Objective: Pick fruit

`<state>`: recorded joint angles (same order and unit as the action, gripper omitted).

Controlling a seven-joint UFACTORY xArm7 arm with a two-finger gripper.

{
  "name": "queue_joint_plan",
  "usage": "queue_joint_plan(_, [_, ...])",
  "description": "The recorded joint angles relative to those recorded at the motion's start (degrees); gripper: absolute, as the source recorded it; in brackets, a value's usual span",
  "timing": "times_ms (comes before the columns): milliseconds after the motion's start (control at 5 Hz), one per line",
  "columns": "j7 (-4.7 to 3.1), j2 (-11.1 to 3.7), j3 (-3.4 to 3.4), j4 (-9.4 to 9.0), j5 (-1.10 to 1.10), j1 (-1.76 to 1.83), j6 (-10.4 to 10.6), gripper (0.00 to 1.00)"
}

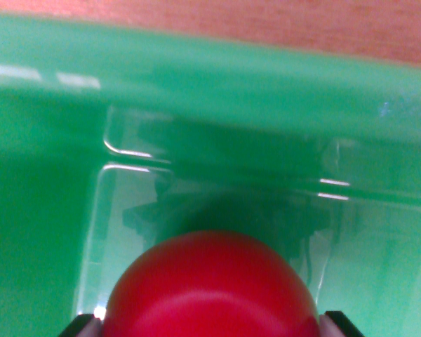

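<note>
Fruit [209, 288], red and round, fills the near bottom of the wrist view, sitting between the gripper [209, 324] fingers [84, 326] over a green bin [217, 84]. Looks clenched on it. Lift straight, slow; smooth skin may slip, clear the far wall.

Red round glossy fruit [209, 288], bottom centre of wrist view, over green bin [217, 91].

Green bin wall [217, 84] rises ahead — bare wood lies beyond it at the wrist view's top.
</note>
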<state>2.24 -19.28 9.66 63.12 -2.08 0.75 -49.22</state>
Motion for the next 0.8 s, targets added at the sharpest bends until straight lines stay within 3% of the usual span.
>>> queue_joint_plan(200, [-0.02, 0.36, 0.02, 1.01, 0.07, -0.01, -1.4, 1.00])
queue_joint_plan(400, [-0.02, 0.36, 0.02, 1.01, 0.07, -0.01, -1.4, 1.00])
queue_joint_plan(600, [-0.05, 0.79, 0.05, 2.22, 0.16, -0.03, -3.0, 1.00])
queue_joint_plan(800, [-0.05, 0.79, 0.05, 2.22, 0.16, -0.03, -3.0, 1.00])
